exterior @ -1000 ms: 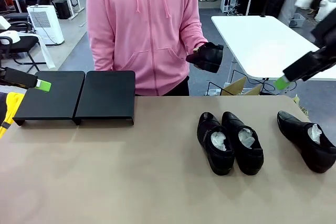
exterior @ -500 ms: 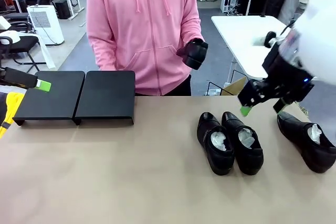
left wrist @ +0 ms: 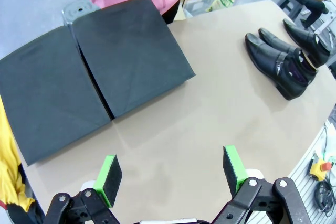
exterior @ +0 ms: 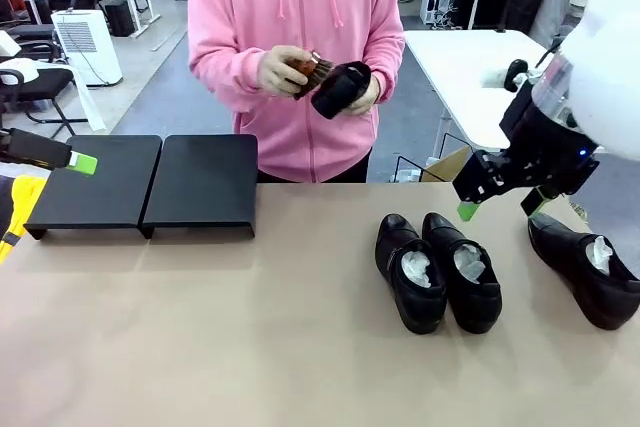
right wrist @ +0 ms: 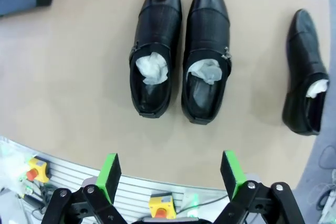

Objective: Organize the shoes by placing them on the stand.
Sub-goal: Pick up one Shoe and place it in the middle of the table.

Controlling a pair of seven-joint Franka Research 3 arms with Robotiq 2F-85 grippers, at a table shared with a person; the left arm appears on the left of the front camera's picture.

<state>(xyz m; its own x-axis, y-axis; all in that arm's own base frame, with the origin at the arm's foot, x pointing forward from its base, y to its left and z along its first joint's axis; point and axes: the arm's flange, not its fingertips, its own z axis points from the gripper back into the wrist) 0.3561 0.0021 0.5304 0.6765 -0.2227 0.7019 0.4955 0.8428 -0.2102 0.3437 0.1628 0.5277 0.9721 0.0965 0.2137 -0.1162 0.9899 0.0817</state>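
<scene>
Compared with a second ago, see the right gripper (exterior: 500, 205) swung in low at 3 o'clock, and one shoe (exterior: 340, 89) raised to chest height at 12 o'clock in the person's hand (exterior: 366, 97), brush (exterior: 310, 72) in the other hand (exterior: 278, 69). Find both sets of jaws wide apart, gripping nothing; left gripper (left wrist: 170, 170) at 9 o'clock near the stand (exterior: 150, 182). On the worktop (exterior: 250, 337): a touching pair (exterior: 438, 272) at 4 o'clock, a single (exterior: 585, 267) nearer 3.

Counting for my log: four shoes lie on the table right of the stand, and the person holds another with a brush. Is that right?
No: the front view shows three on the table, not four: a left shoe, a middle shoe and a right shoe. The rest holds.
</scene>
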